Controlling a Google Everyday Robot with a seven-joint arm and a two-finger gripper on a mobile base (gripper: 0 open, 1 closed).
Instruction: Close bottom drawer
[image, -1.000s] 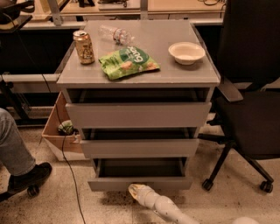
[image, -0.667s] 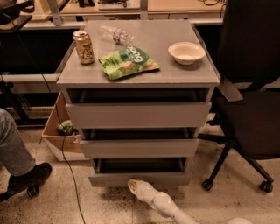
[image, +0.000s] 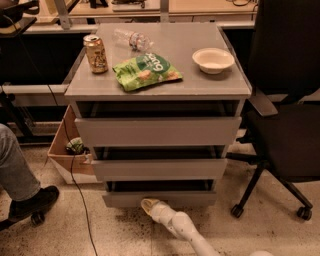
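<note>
Right, the gripper (image: 150, 205) is down low near the floor, nosed up to the lower edge of the bottom drawer (image: 170, 199), with the cream arm (image: 186, 233) trailing back and away from the cabinet (image: 235, 92) behind it. That drawer sits directly ahead of the gripper, pulled out just a little from the cabinet, a dark gap showing above its plain grey front. The low, flat approach makes sense to me: with no handle to catch, the only way in is a straight shove on the face. Whether the gripper is spread or closed up, I cannot tell from where I stand; it carries nothing and looks to be resting against the drawer front, a touch left of centre. Above the gripper, the middle drawer (image: 159, 169) and the top drawer (image: 157, 131) also stand proud of the frame, so the arm has to stay under them. Higher up on the cabinet top sit a drinks can (image: 95, 54), a green snack bag (image: 146, 71), a white bowl (image: 213, 59) and a clear bottle (image: 131, 38) lying on its side, all well clear of the push. Off to the gripper's right stands a black office chair (image: 285, 125); to its left, a cardboard box (image: 60, 157) and someone's black shoe (image: 31, 201).
</note>
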